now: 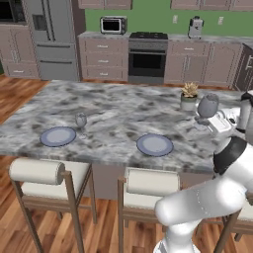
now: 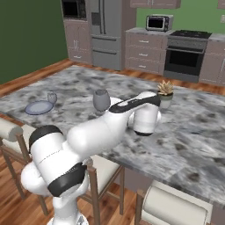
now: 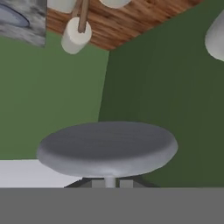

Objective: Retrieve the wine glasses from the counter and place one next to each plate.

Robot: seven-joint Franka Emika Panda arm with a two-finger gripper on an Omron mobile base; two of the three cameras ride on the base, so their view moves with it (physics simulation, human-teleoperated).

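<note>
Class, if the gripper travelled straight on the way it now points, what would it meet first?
Beyond the wine glass that the gripper is shut on, probably the dark green wall. Nothing else shows in that line, though depth is unclear.

So we've got two pale blue-grey plates lying flat on the marbled island surface (image 1: 113,111), the left plate (image 1: 58,136) and the right plate (image 1: 154,145) well apart. One translucent grey wine glass (image 1: 81,121) stands upright just beside the left plate. The other wine glass (image 1: 207,105) is up off the surface, upright, near the potted plant.
</note>
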